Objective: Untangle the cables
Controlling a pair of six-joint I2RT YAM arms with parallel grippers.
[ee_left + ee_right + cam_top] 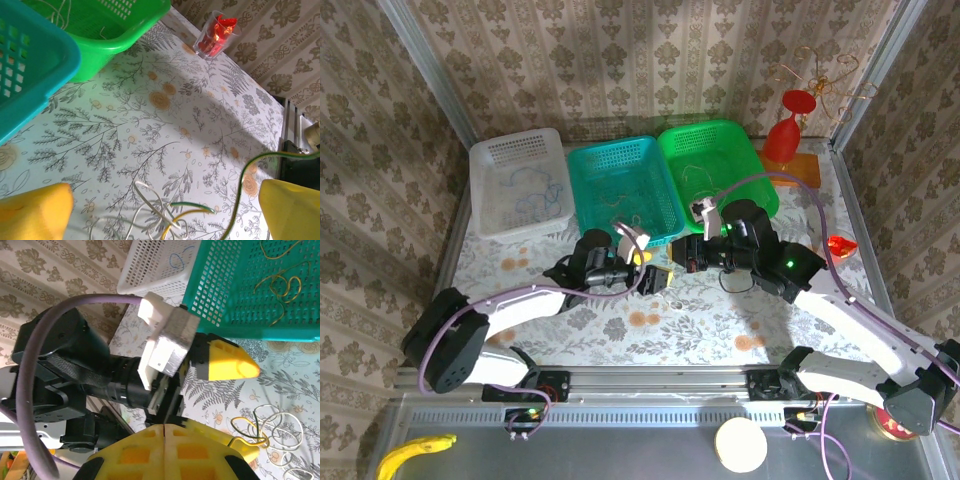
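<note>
The cables lie in a small tangle on the flowered cloth, pale cream loops crossed by a green-yellow wire. My left gripper hangs low over that tangle, open wide, one yellow finger on either side of it. The green-yellow cable arcs up off the cloth to the right, towards my right gripper. That gripper's yellow fingers are pressed together, close beside the left gripper. The cream loops lie just beyond the left fingers. From above, the left gripper and the right gripper meet in front of the teal basket.
Three baskets stand in a row at the back: white, teal and green, with sorted wires in them. A red goblet stands at the back right. A clear cup with red contents stands near the right edge.
</note>
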